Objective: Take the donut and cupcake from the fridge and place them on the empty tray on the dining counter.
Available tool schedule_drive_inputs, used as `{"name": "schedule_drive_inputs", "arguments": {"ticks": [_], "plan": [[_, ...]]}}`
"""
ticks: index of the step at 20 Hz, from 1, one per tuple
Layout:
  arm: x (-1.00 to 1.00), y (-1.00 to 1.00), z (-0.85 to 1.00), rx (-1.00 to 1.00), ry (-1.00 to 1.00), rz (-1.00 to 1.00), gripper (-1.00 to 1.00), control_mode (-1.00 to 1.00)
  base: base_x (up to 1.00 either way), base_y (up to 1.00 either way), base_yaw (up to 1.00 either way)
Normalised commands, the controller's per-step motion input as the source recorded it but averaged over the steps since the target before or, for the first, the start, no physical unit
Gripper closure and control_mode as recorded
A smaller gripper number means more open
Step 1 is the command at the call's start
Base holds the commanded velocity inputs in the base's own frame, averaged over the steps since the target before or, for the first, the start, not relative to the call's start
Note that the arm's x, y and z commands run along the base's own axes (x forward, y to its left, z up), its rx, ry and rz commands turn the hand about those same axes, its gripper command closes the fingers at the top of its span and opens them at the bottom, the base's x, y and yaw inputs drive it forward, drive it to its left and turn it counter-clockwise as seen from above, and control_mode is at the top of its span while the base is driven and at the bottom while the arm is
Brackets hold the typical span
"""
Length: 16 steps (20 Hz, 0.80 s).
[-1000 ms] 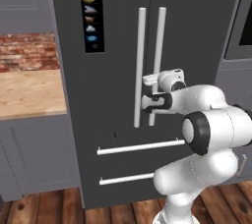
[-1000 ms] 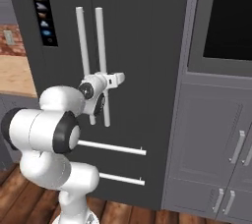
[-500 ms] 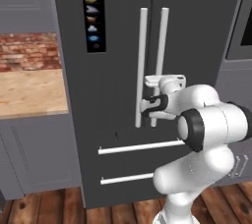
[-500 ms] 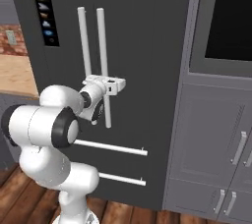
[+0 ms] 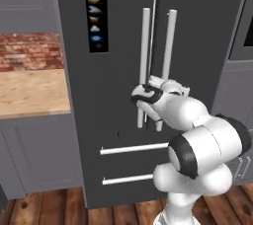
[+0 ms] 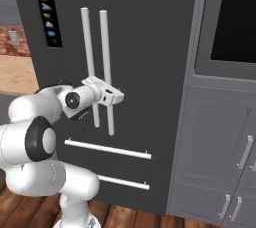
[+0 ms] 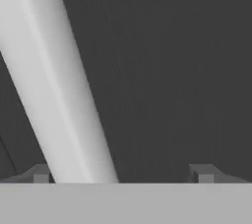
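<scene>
- The fridge (image 5: 123, 71) is a tall, flat-fronted dark grey box with a matte, faintly streaked skin; it fills the middle of both base views, and in the left base view a thin bright seam runs down from 12 o'clock between its two doors.
- Two long white bar handles (image 6: 106, 67) stand upright side by side on either side of that seam, smooth and round like tubes.
- A narrow black icon panel (image 5: 95, 12) with small coloured pictures sits at 11 o'clock on the left door.
- Two white horizontal drawer bars (image 6: 107, 149) lie below the handles, one above the other.
- In the hand view one white bar (image 7: 59, 85) crosses the frame on a slant from 11 o'clock down to 7 o'clock, against the dark door.
- The pincer (image 7: 120, 174) is spread wide: its two small light grey tips sit far apart at the bottom, the bar just beside the 7 o'clock tip, with no squeeze on it.
- The arm is folded at the elbow, its forearm reaching level toward the lower ends of the handles, the white hand (image 6: 102, 93) right against them.
- At 9 o'clock in the left base view a light wood-grain bench (image 5: 29, 91) on grey cabinets meets a red brick wall (image 5: 27, 51).
- At 3 o'clock in the right base view stand grey cabinet doors (image 6: 220, 142) with short metal pulls, under a built-in oven (image 6: 235, 27) with a black glass window.
</scene>
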Motion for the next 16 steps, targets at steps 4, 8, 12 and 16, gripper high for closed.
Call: {"name": "schedule_drive_inputs", "arguments": {"ticks": [4,8,12,16], "plan": [[-0.86,-1.00,0.03,0.36,0.11,-0.04,-1.00,-1.00,0.00,0.00,0.00],[-1.00,-1.00,0.06,0.30,0.00,0.00,-1.00,-1.00,0.00,0.00,0.00],[-1.00,-1.00,0.18,0.25,0.00,0.00,-1.00,-1.00,0.00,0.00,0.00],[-1.00,-1.00,0.33,0.23,0.00,-0.01,-1.00,-1.00,0.00,0.00,0.00]]}}
